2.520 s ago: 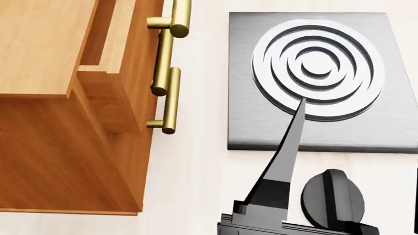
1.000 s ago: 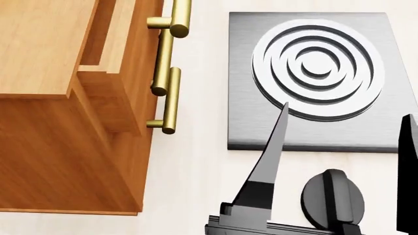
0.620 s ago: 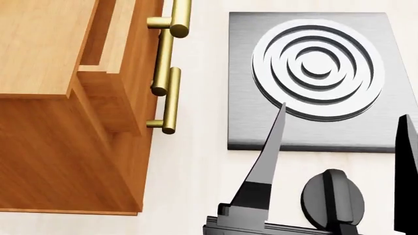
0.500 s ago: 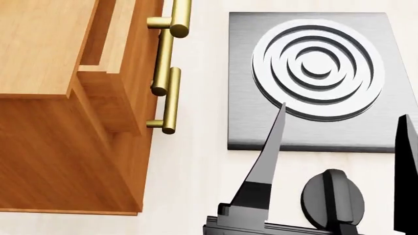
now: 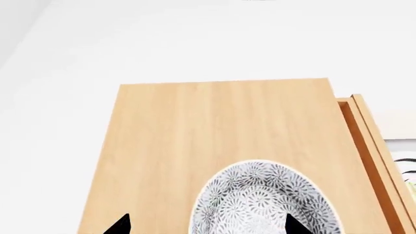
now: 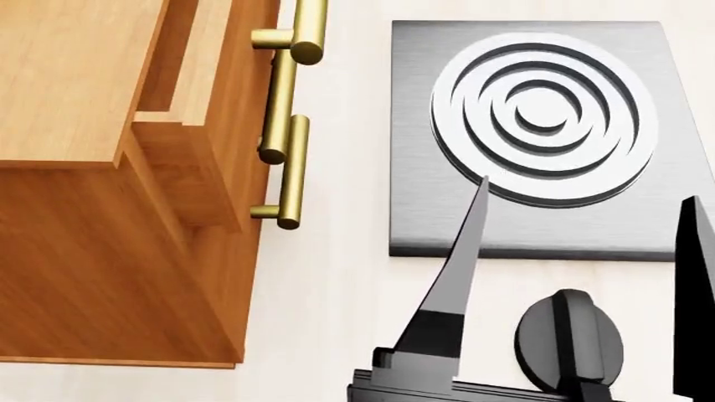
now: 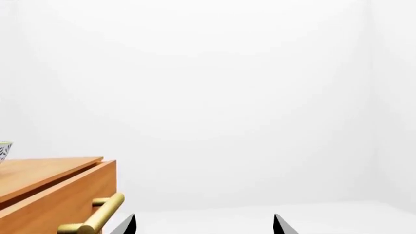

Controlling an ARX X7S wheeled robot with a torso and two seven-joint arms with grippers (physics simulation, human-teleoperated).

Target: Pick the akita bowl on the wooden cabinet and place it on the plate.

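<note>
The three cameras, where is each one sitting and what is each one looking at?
Left wrist view: sits on the left arm, above the wooden cabinet, looking at the patterned bowl; two dark fingertips show.
Head view: sits on the robot's head, looking down at the cabinet's brass handles and a stove burner; the right gripper, open, shows.
Right wrist view: sits on the right arm, looking sideways at a white wall; fingertips show.
All three share the cabinet.

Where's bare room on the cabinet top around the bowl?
Cabinet top is bare wood beyond the bowl and toward its far edge. It is tight between the bowl and the drawer-side edge. The left gripper straddles the bowl's near rim.
</note>
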